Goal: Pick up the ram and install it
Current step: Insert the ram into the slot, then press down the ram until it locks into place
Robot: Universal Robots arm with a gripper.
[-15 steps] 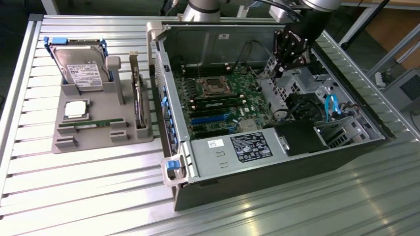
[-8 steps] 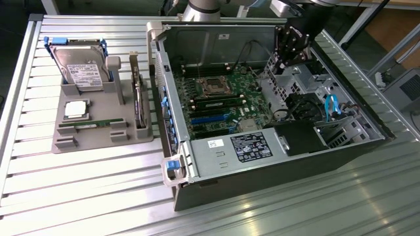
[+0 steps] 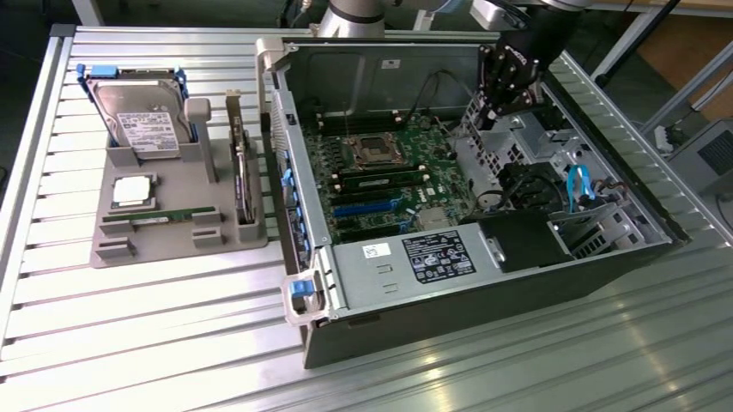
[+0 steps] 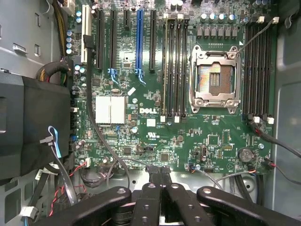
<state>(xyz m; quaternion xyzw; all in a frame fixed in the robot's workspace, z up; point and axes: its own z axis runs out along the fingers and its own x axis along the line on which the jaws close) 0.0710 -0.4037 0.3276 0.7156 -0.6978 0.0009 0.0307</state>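
Flanking ram (image 3: 158, 216): processor (image 3: 132, 190), expansion card (image 3: 240, 167)

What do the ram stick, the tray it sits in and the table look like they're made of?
The ram looks like green circuit board, matte, with small dark chips. The tray holding it seems moulded grey plastic, dull and even in colour, possibly printed. The table appears to be bare metal, likely aluminium: ribbed silvery slats with soft glare.

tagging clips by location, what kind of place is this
Probably a robotics lab or test bench for PC assembly: an open computer case lies on a slatted metal table, with a grey parts tray beside it holding a hard drive and the ram.
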